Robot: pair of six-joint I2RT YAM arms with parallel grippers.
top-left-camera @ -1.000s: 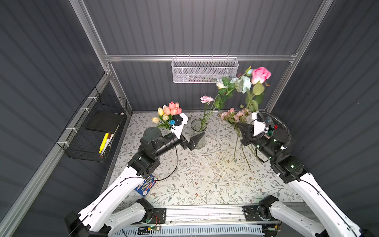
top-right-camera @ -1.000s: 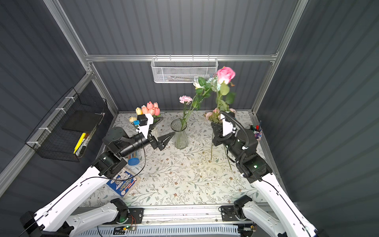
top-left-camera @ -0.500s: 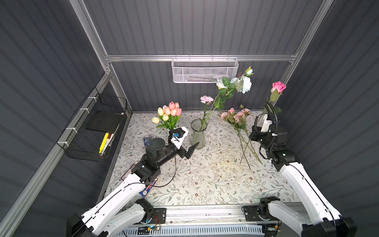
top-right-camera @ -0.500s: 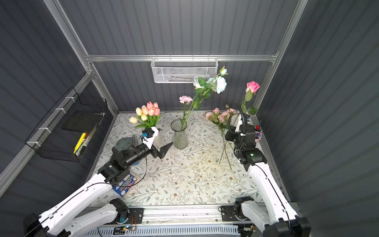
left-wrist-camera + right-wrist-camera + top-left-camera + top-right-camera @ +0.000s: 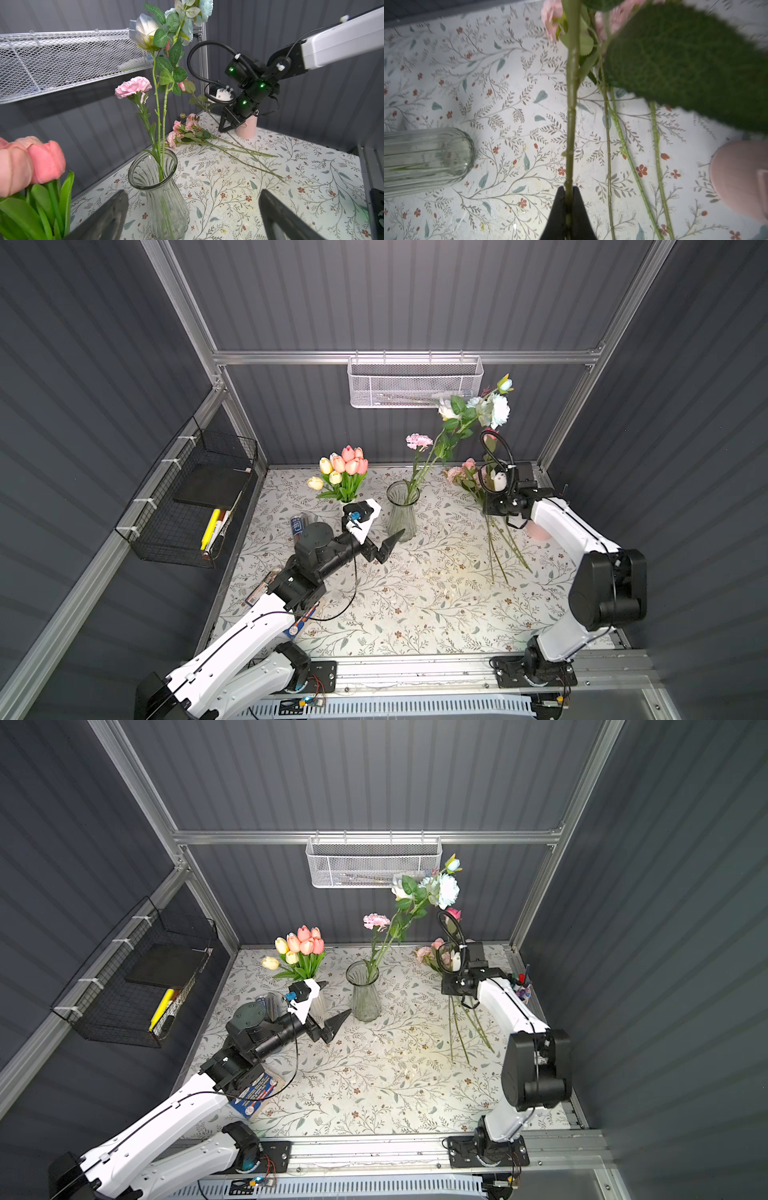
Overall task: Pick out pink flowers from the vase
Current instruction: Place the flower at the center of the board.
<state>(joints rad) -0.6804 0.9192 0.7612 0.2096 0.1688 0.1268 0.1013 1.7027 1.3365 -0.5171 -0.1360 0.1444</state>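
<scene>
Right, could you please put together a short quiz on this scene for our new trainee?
1. True or false: the left gripper is shut on the glass vase.
2. What does the right gripper hold? A) a green flower stem B) the glass vase's rim C) nothing
3. Which pink flower stands in the glass vase?
Key: 1 false, it is open; 2 A; 3 the ruffled pink bloom.
</scene>
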